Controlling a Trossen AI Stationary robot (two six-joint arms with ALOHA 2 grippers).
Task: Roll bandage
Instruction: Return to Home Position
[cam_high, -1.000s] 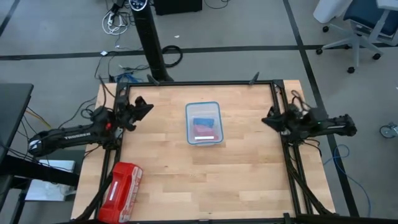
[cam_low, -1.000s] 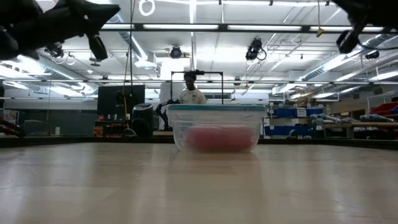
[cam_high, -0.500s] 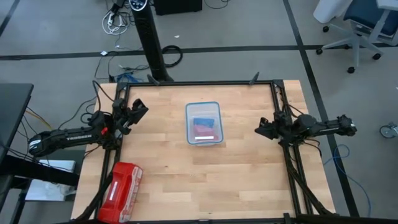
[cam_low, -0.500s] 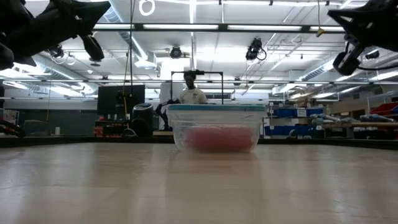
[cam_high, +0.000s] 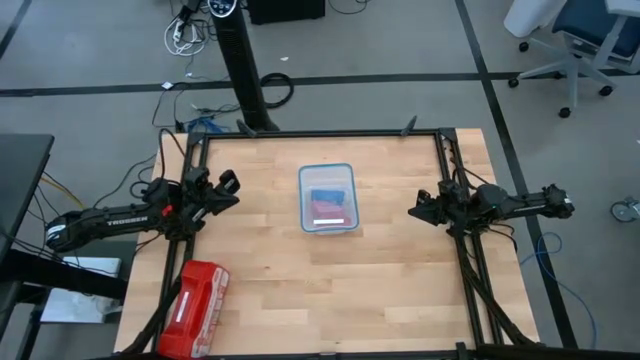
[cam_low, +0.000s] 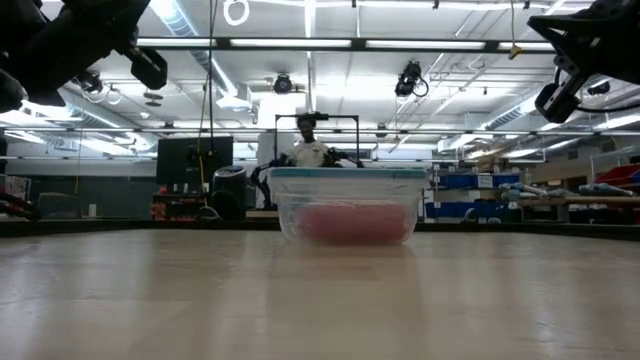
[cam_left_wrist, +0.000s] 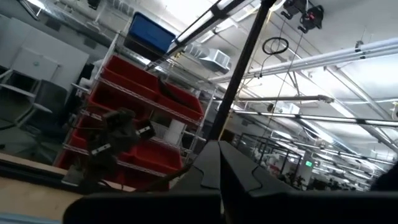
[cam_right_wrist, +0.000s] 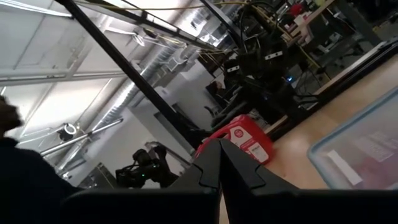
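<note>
Bandage (cam_high: 328, 195), a blue patch, lies inside the lidded clear tub (cam_high: 302, 200), midway between both pincers and well apart from each. Left gripper (cam_high: 225, 187) and right gripper (cam_high: 415, 213) hang pinched together, empty, likely parked because packing looks finished.

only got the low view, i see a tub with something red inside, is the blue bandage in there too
observer: Yes. From above, the bandage lies in the tub next to the red item.
operator: anything else on the table
observer: A red pack at a corner of the table, on the left arm's side.
operator: which arm is top left for me, and are the claws shut
observer: That one is the left arm. The wrist views show the left claw and right claw both shut and holding nothing, one to each side of the tub.
</note>
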